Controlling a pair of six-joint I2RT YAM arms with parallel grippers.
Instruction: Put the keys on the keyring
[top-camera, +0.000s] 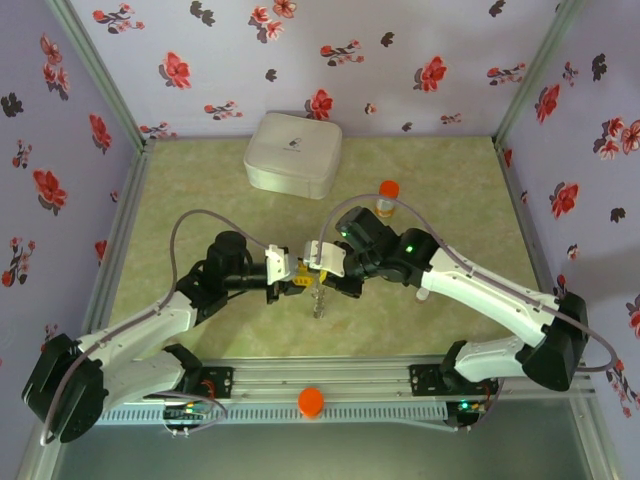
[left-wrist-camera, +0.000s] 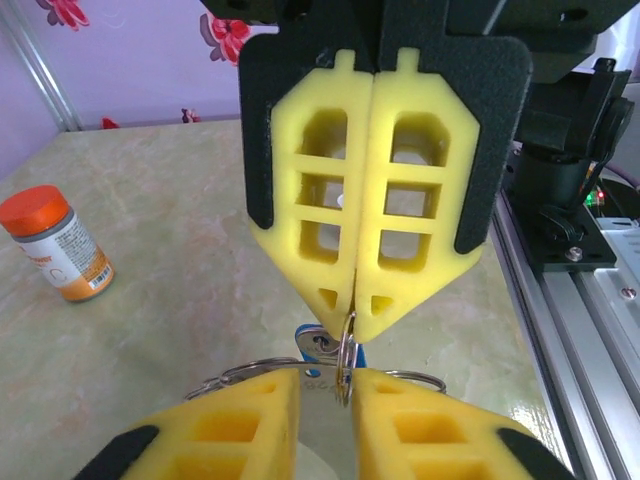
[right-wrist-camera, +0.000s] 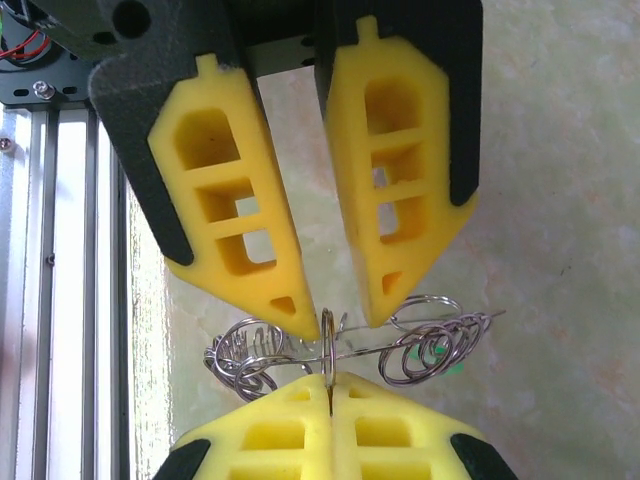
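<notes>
My right gripper (right-wrist-camera: 330, 378) is shut on a small split ring (right-wrist-camera: 327, 340) of the keyring (right-wrist-camera: 400, 346), a tangle of thin wire loops held above the table. The left gripper (left-wrist-camera: 328, 375) faces it tip to tip. Its fingers stand a little apart on either side of that ring, and one fingertip (right-wrist-camera: 305, 325) touches it. A blue-headed key (left-wrist-camera: 318, 343) hangs on the ring, its blade showing through the gap between the left fingers. A green key head (right-wrist-camera: 440, 352) shows behind the loops. From above, both grippers (top-camera: 305, 275) meet mid-table with the keys (top-camera: 318, 300) dangling below.
An orange-capped bottle (top-camera: 388, 198) stands behind the right arm. A white box (top-camera: 293, 153) sits at the back of the table. The metal rail (top-camera: 330, 385) runs along the near edge with an orange cap (top-camera: 311, 401) on it. Flowered walls close in three sides.
</notes>
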